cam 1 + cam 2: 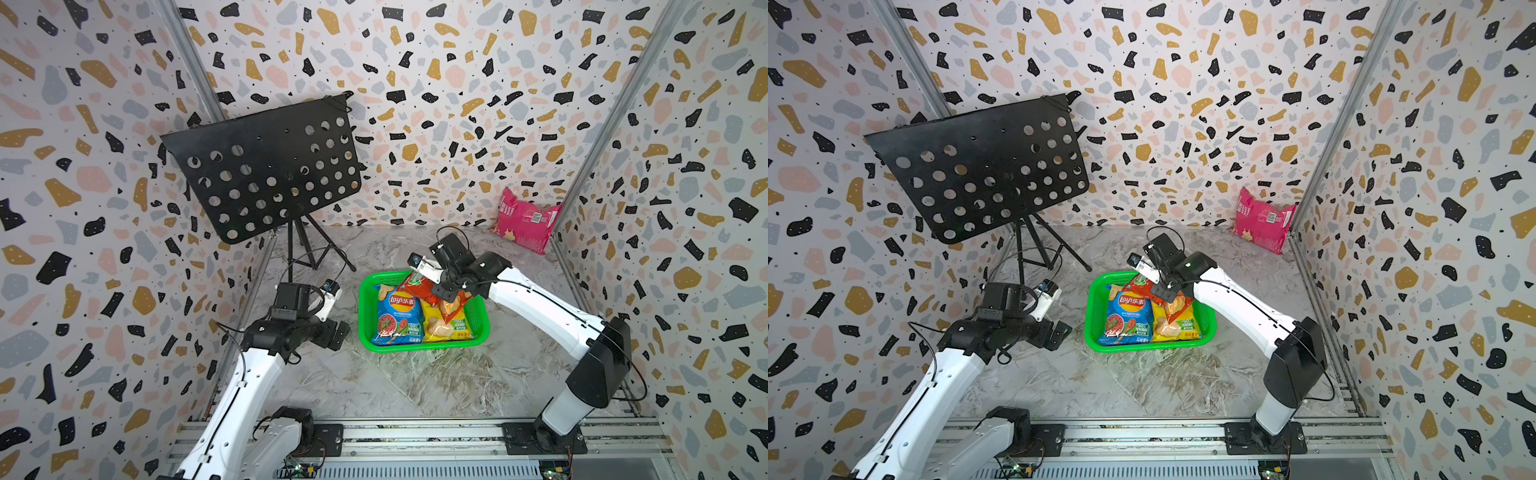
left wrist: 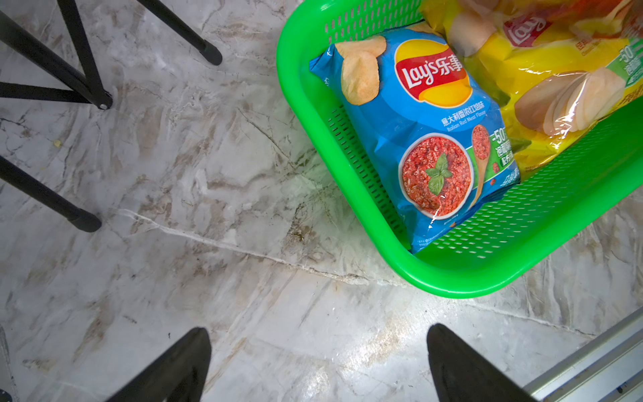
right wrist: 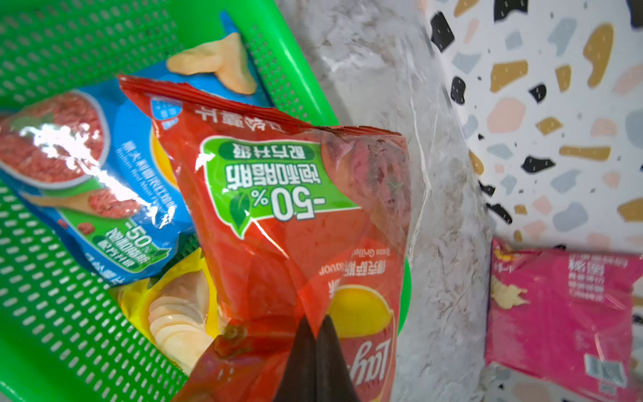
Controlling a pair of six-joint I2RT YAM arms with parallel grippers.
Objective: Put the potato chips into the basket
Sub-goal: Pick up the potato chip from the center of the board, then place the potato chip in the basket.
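As right gripper pinches, red bag reads "-50%".

**Surface:** marble-patterned tabletop, glossy grey and brown with pale seams, closed in on three sides by terrazzo-print panels.

**Item 1:** green basket of perforated plastic. It stands flat near the middle of the surface.

**Item 2:** black music stand, with its tripod feet planted on the marble. It stands beyond the basket on the left arm's side, and its nearest foot is close to the basket's far corner but apart from it.

**Item 3:** magenta-pink chip bag. It is beyond the basket on the right arm's side, well apart, propped in the back corner. Its lower edge is on the marble and it leans on the wall.
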